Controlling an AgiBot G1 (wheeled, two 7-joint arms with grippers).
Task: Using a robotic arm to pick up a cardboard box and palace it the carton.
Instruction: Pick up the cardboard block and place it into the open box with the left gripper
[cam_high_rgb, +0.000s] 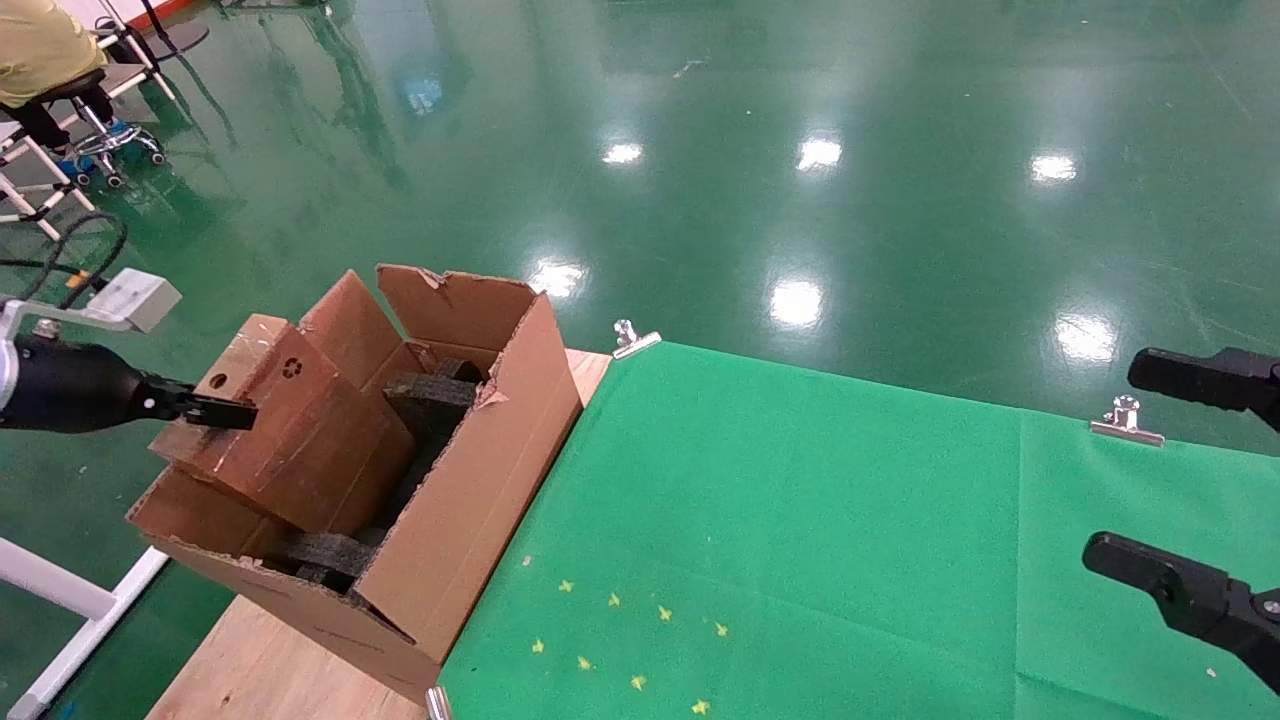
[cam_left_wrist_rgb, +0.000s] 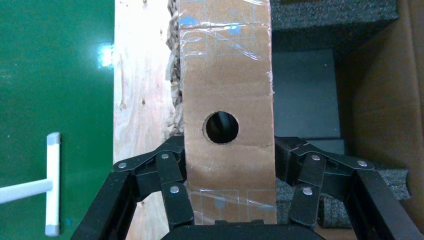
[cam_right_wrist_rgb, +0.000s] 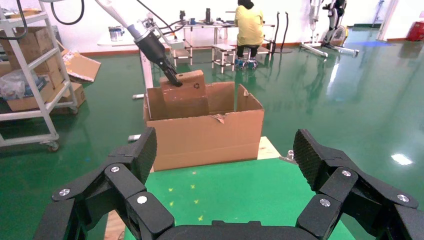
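Note:
My left gripper (cam_high_rgb: 215, 410) on the white-and-black robotic arm (cam_high_rgb: 60, 385) is shut on the small cardboard box (cam_high_rgb: 290, 430). It grips the broad faces, across the narrow face with the round hole. The box is tilted, its lower end down inside the carton (cam_high_rgb: 470, 480) among dark foam blocks (cam_high_rgb: 435, 395). In the left wrist view the fingers (cam_left_wrist_rgb: 172, 175) clamp both sides of the box (cam_left_wrist_rgb: 227, 75). My right gripper (cam_high_rgb: 1150, 475) hangs open and empty over the table's right side. Its wrist view shows the open gripper (cam_right_wrist_rgb: 225, 155), the carton (cam_right_wrist_rgb: 205, 132), the box (cam_right_wrist_rgb: 185, 92) and the left arm (cam_right_wrist_rgb: 150, 42).
A green cloth (cam_high_rgb: 800, 520) covers the table, held by metal clips (cam_high_rgb: 635, 338) (cam_high_rgb: 1125, 420). The carton stands on the bare wooden strip (cam_high_rgb: 270, 670) at the table's left end. A white frame (cam_high_rgb: 70, 600) stands beside it. A seated person (cam_high_rgb: 40, 50) is far left.

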